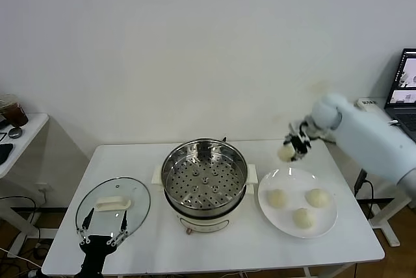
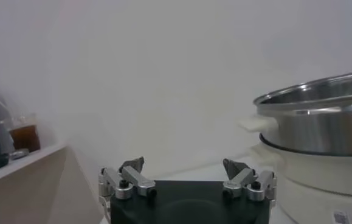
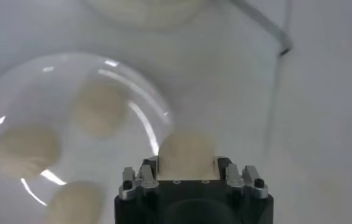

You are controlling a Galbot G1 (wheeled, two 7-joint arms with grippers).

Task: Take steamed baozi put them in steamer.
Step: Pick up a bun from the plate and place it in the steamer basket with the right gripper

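My right gripper [image 1: 290,150] is shut on one cream-white baozi [image 1: 286,152] and holds it in the air above the far edge of the white plate [image 1: 327,226], to the right of the steamer. The held baozi also shows between the jaws in the right wrist view [image 3: 186,155]. Three more baozi [image 1: 277,198] [image 1: 317,197] [image 1: 303,218] lie on the plate. The shiny steel steamer [image 1: 204,180] with its perforated tray stands open at the table's middle. My left gripper [image 1: 103,236] is open and idle at the front left, over the lid.
A round glass lid [image 1: 133,216] with a white handle lies on the table left of the steamer. A side table [image 1: 26,128] with a drink cup stands far left. A laptop [image 1: 404,89] sits at the far right.
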